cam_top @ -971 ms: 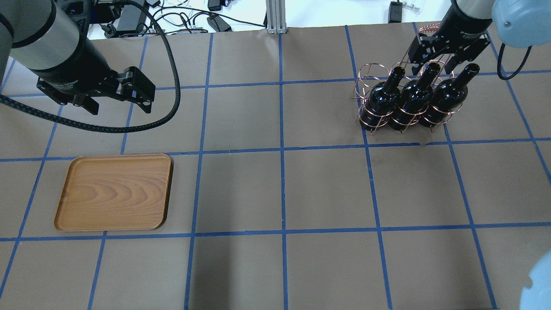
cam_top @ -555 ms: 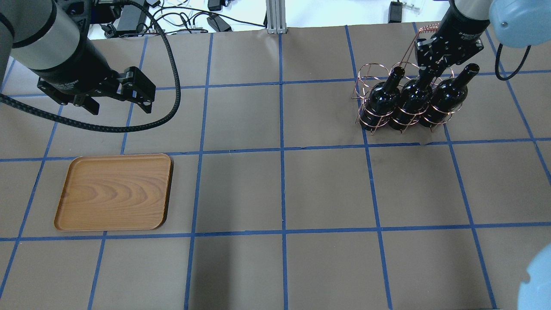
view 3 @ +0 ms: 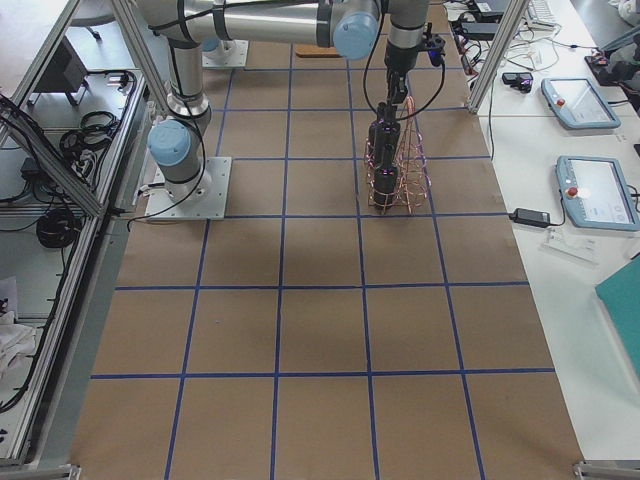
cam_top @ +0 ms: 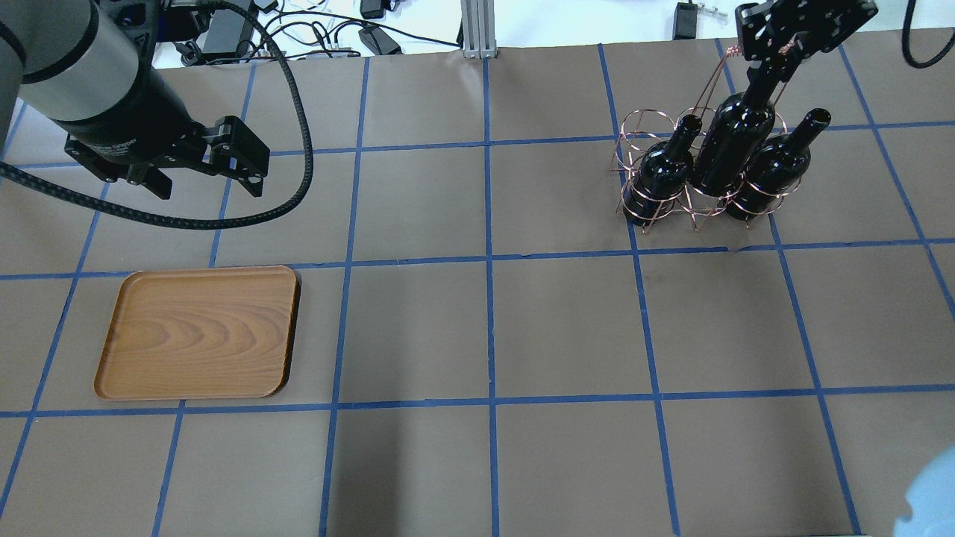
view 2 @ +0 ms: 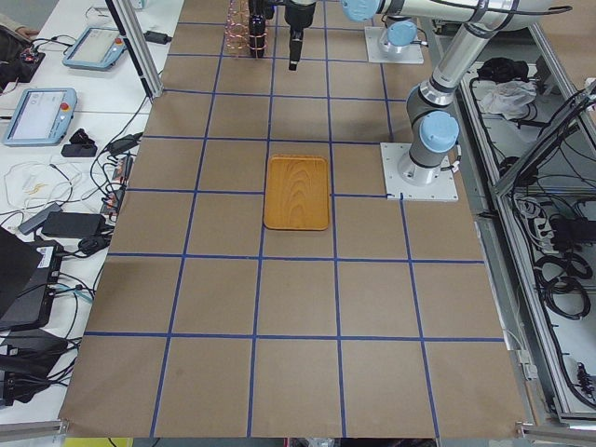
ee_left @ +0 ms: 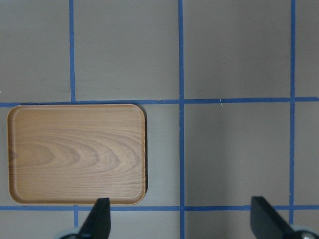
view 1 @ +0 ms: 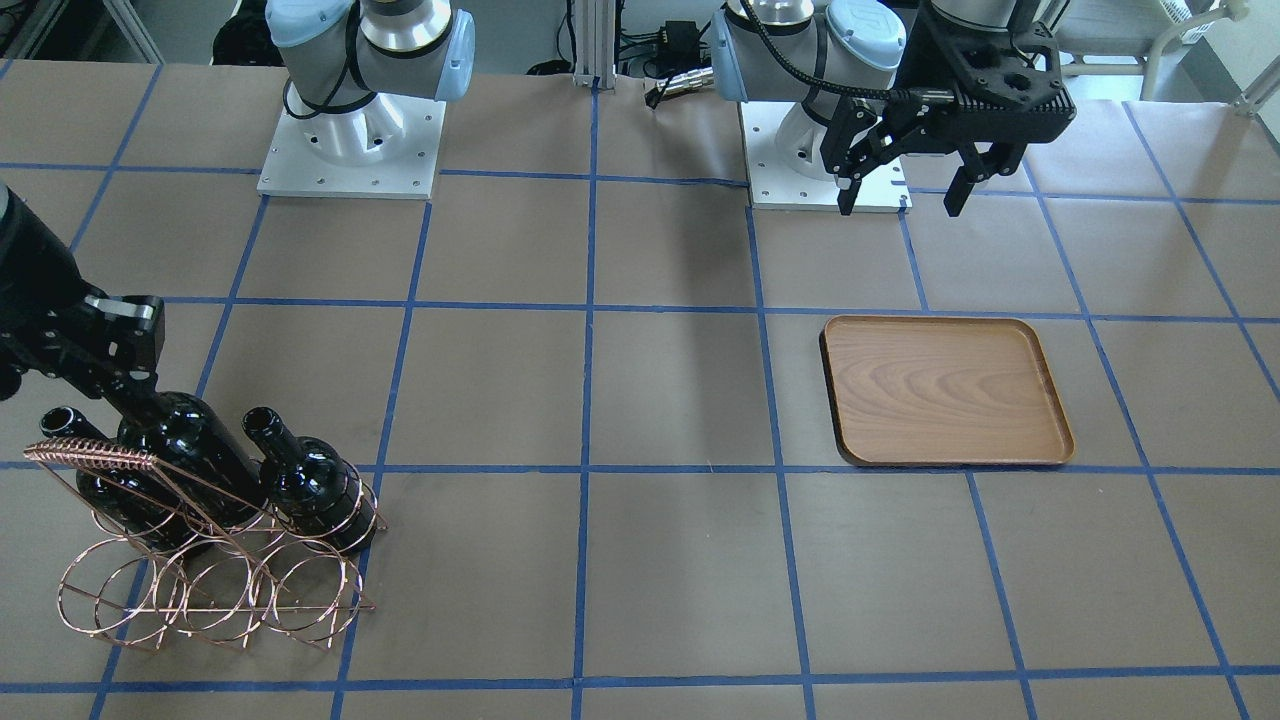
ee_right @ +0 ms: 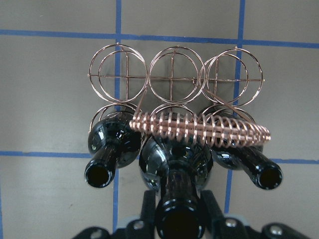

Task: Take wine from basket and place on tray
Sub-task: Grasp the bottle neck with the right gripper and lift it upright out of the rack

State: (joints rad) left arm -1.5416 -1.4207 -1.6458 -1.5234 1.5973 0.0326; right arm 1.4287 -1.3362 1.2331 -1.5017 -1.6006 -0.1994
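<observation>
Three near-black wine bottles stand in the copper wire basket [cam_top: 656, 214] at the far right of the overhead view. My right gripper [cam_top: 774, 58] is shut on the neck of the middle bottle [cam_top: 733, 149], which is raised above the other two [cam_top: 666, 170] [cam_top: 776, 165] with its base still among the rings. In the right wrist view the fingers [ee_right: 148, 208] clamp that bottle's neck [ee_right: 178, 225] below the braided handle [ee_right: 199, 127]. The wooden tray [cam_top: 198, 332] lies bare at front left. My left gripper [cam_top: 207, 186] is open and empty, hovering behind the tray [ee_left: 77, 154].
The table is brown paper with a blue tape grid. Cables and boxes lie past its far edge [cam_top: 313, 30]. Both arm bases [view 1: 350, 140] stand on the robot's side. The basket's empty front rings [view 1: 200, 595] face the operators' side.
My right gripper has closed on the middle bottle's neck and lifted it partly up out of the basket. The left arm has not moved.
</observation>
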